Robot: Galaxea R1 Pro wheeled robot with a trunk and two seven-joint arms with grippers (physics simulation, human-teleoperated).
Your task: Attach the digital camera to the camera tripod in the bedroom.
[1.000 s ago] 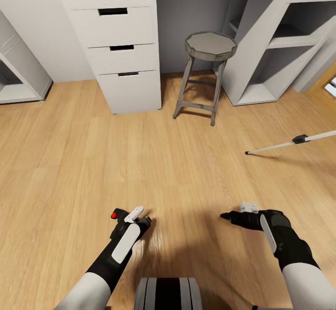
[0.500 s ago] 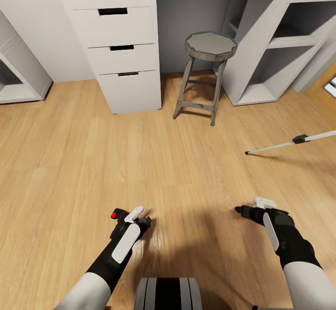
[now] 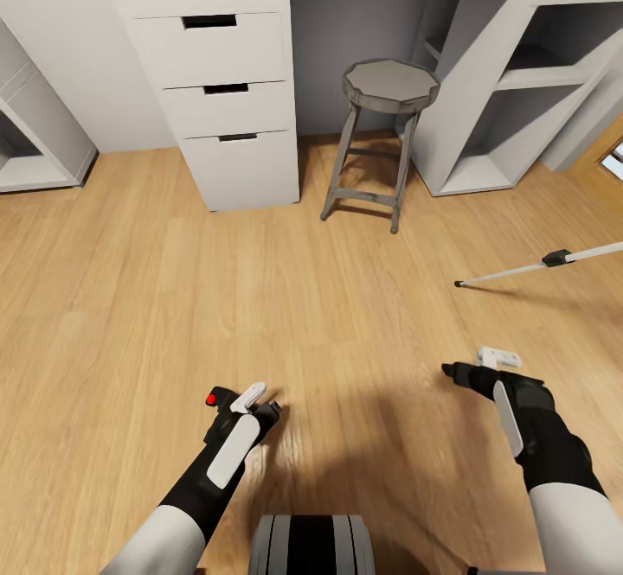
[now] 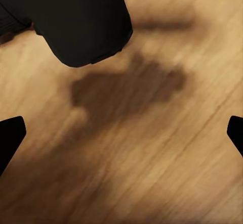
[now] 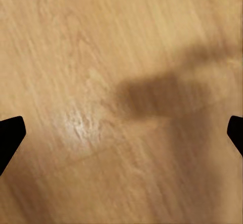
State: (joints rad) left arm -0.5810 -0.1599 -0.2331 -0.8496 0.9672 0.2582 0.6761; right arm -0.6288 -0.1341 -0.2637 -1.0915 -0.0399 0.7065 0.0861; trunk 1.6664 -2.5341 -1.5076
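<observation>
Beside the open, empty left hand, the small black digital camera with its red button sits well apart from the silver-white tripod leg – ahead-right, nearer the spread, empty right hand.

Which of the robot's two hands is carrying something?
Neither hand; both are open and empty. A small black digital camera with a red button sits beside the left hand, while the right hand has only bare wood floor beneath it.
</observation>
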